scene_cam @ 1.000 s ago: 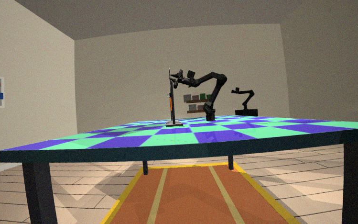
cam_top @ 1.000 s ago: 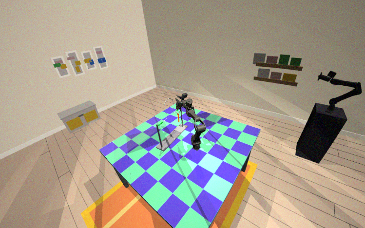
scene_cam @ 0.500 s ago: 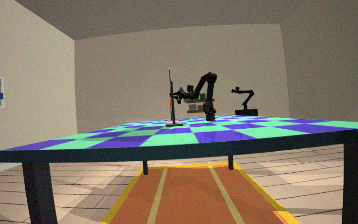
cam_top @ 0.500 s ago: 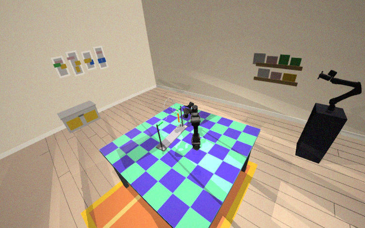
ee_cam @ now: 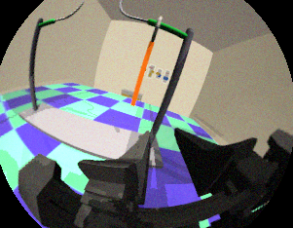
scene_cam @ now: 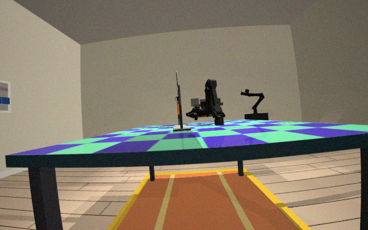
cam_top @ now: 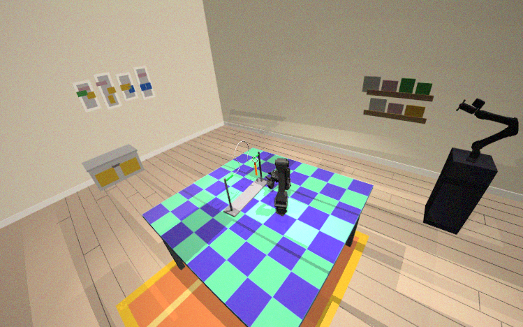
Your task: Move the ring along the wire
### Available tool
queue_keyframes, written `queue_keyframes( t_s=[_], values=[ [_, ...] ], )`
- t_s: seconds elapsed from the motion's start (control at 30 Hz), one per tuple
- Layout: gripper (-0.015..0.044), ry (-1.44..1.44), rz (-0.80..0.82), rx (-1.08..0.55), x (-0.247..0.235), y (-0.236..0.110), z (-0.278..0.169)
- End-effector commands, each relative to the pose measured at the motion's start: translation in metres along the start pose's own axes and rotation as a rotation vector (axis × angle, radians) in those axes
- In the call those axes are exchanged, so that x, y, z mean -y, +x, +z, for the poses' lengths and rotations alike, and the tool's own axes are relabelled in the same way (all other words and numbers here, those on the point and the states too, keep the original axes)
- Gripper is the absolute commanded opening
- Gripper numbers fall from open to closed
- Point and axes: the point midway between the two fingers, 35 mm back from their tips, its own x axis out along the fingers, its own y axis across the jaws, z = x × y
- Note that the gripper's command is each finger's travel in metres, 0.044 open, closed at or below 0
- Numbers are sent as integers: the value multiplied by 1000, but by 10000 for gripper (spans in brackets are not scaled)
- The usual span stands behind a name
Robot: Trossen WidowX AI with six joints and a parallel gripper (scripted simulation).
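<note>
In the wrist view the orange handle (ee_cam: 144, 74) hung near-vertical at upper centre, ahead of and above the end effector (ee_cam: 164, 165), its ring on the green part (ee_cam: 171, 28) beside the nearer post (ee_cam: 168, 95). The end effector stood partly open and held nothing, well short of the handle. In the top view the arm (cam_top: 281, 182) was folded low over the desk (cam_top: 307, 260), beside the base plate (cam_top: 246, 197).

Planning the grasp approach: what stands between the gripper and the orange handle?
In the wrist view, the near post rises between the gripper and orange handle.
</note>
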Motion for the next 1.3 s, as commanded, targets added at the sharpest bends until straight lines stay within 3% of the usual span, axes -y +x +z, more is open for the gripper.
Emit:
queue_keyframes(
  t_s=[0.0,0.3,0.7,1.27],
  values=[
    [160,177,61,7,-36,-19,-13],
    [160,241,81,12,-49,-25,-14],
    [160,400,85,64,-32,22,33],
    [160,403,85,67,-31,39,35]
  ],
)
